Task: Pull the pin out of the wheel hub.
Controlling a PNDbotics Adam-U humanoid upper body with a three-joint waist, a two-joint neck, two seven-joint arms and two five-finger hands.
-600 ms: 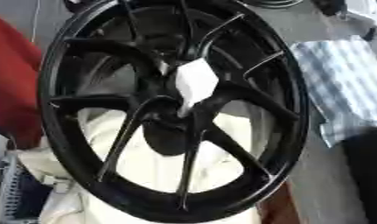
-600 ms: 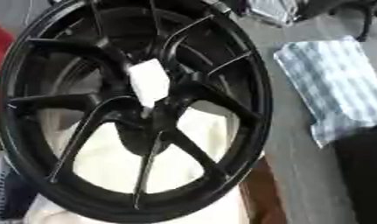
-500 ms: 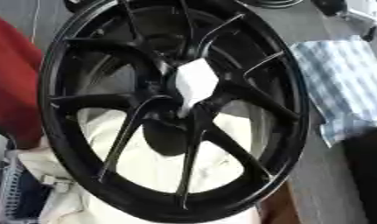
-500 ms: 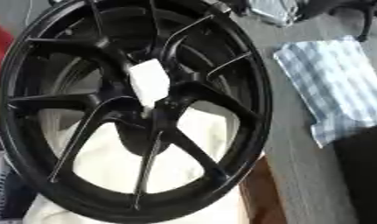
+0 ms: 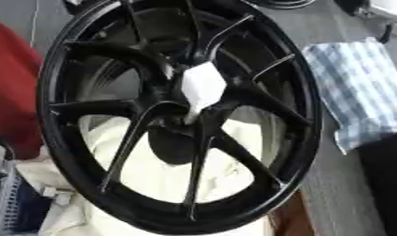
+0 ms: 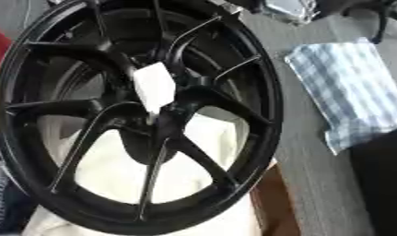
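A large black wheel fills almost the whole of both eye views. It stands tilted, its face turned toward the camera, and its thin spokes run from the dark rim to the hub in the middle. At the hub there is a white piece, with angled edges at its wide upper part and narrowing downward to a slim end that meets the centre of the hub. This white piece seems to be the pin, and it sits in the hub; how deep it goes in, I cannot tell. Behind the lower half of the wheel lies a cream-coloured cloth, which shows through the gaps between the spokes and also below the rim. To the right of the wheel, apart from it, a blue and white checked cloth lies on the grey surface. At the left edge of the left eye view there is something red, partly hidden behind the rim, and I cannot make out what it is. Near the lower left corner a blue object shows beside the cream cloth. A dark shape stands at the lower right edge, below the checked cloth. Of the robot's hands only a part of one shows, at the top right of the two views, so I cannot tell how their fingers stand or whether they have hold of anything.
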